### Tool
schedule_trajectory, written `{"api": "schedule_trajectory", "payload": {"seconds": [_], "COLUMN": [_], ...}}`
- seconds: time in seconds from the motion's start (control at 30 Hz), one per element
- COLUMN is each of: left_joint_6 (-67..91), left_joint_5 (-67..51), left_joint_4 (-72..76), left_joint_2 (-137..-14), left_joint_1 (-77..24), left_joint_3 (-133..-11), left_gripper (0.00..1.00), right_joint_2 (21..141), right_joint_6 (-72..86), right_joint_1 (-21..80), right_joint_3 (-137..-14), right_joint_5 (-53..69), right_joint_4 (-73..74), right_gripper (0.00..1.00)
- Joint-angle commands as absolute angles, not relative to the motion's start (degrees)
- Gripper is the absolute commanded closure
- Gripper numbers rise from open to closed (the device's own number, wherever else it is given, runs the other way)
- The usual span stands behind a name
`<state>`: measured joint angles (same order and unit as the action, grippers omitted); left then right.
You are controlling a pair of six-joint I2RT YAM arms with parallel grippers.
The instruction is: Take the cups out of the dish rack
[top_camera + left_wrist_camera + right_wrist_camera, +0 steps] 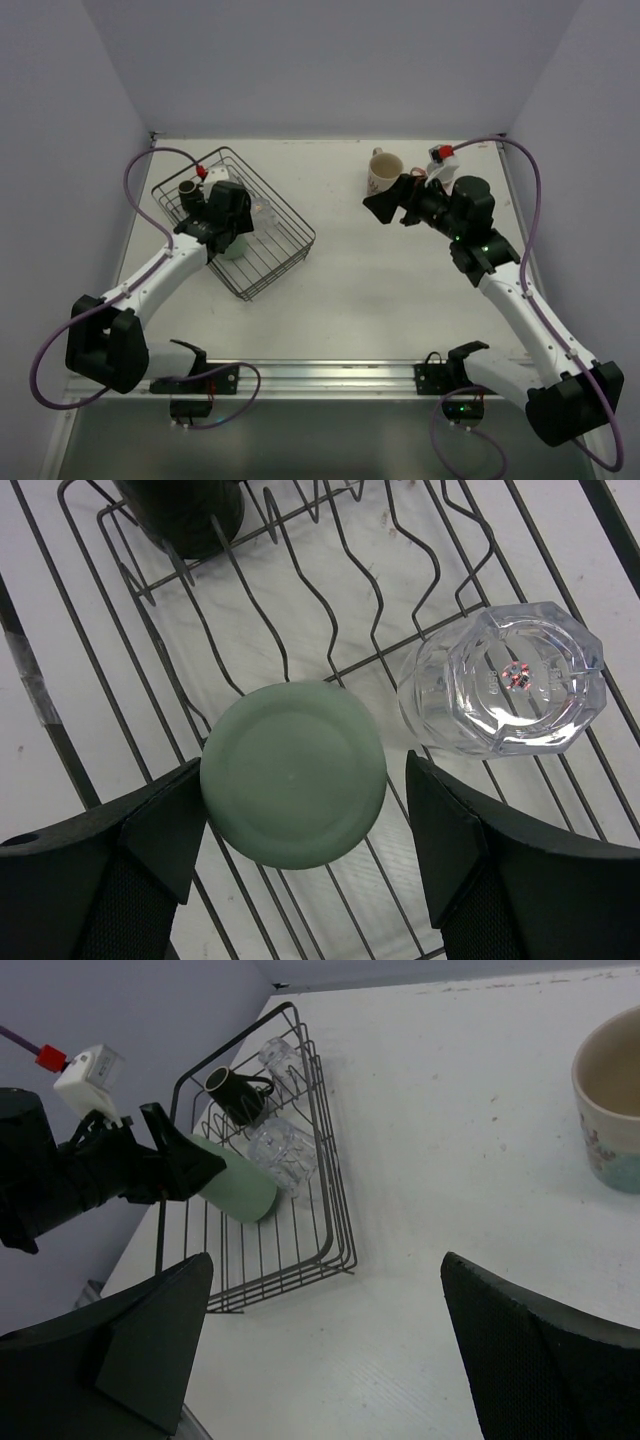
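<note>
The black wire dish rack [285, 245] stands at the far left; it also shows in the left wrist view [330, 610] and the right wrist view [330, 1200]. In it are an upside-down pale green cup [293, 773], a clear glass [505, 680], a second clear glass [278, 1057] and a dark brown mug [185, 515]. My left gripper [300, 825] is open astride the green cup's base; the left finger touches it, the right finger stands apart. The cream patterned mug [384, 172] stands upright on the table. My right gripper [385, 205] is open and empty just in front of it. The salmon-pink mug is partly hidden behind the right gripper.
The white table [400, 290] is walled by pale panels at the back and both sides. A metal rail [330, 375] runs along the near edge between the arm bases. The cream mug [610, 1100] sits at the right edge of the right wrist view.
</note>
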<state>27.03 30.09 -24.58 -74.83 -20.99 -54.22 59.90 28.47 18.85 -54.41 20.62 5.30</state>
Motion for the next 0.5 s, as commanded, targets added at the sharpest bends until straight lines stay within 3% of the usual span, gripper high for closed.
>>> {"api": "schedule_trajectory", "payload": {"seconds": [0.0,0.1,0.13,0.37,0.47], "left_joint_6": [29.2,29.8,30.3,30.7,30.1], "left_joint_5": [29.9,30.1,30.2,32.5,32.6], "left_joint_4": [-20.7,-20.0,-19.9,-19.8,-20.9], "left_joint_2": [-75.9,-76.3,-76.3,-73.7,-70.0], "left_joint_1": [-20.5,-20.5,-20.6,-20.5,-20.5], "left_joint_3": [-53.3,-52.5,-52.2,-50.0,-50.2], "left_gripper": [0.18,0.28,0.37,0.57,0.61], "right_joint_2": [58.1,57.9,58.0,57.6,57.4], "right_joint_6": [29.4,30.0,30.0,30.7,31.2], "right_joint_1": [20.0,21.2,21.4,23.4,25.0], "right_joint_3": [-53.6,-52.6,-52.4,-50.8,-50.6], "right_joint_5": [22.5,22.7,22.8,22.9,23.4], "right_joint_4": [2.7,1.8,1.8,1.0,0.4], "right_gripper": [0.01,0.01,0.01,0.01,0.01]}}
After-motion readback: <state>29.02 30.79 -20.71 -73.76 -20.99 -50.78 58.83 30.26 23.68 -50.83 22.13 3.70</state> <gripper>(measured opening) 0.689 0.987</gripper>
